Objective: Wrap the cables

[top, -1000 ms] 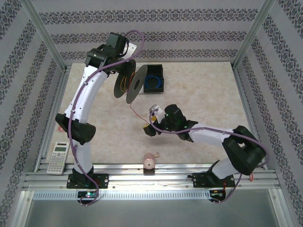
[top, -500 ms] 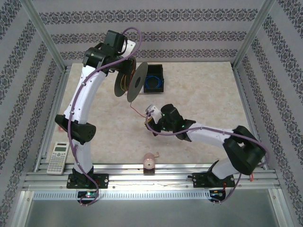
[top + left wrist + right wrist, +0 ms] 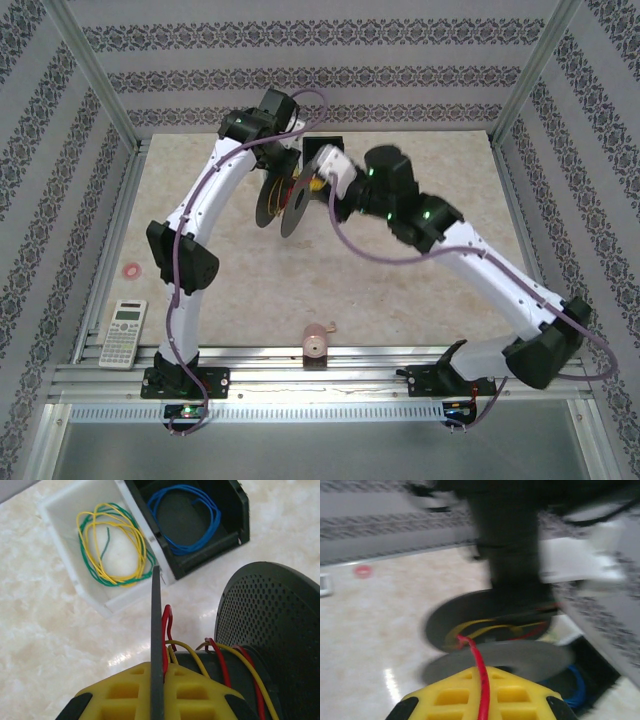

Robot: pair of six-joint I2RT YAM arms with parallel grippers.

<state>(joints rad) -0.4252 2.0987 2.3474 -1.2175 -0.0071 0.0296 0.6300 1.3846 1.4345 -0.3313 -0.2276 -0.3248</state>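
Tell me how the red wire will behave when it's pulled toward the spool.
Probably floppy: the red wire bends in a loose curve from the right gripper to the spool. Likely light, being so thin. Its kinked loop suggests it holds bends somewhat.

We see the right gripper point(image 3: 318, 183) has swung from mid-table up beside the spool point(image 3: 288, 205) and clamped, seemingly on the red wire point(image 3: 481, 680), while the spool shifted slightly right

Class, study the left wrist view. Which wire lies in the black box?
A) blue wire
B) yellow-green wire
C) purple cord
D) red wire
A: the blue wire coil lies inside the black box, while the yellow-green coil sits in the white box beside it.
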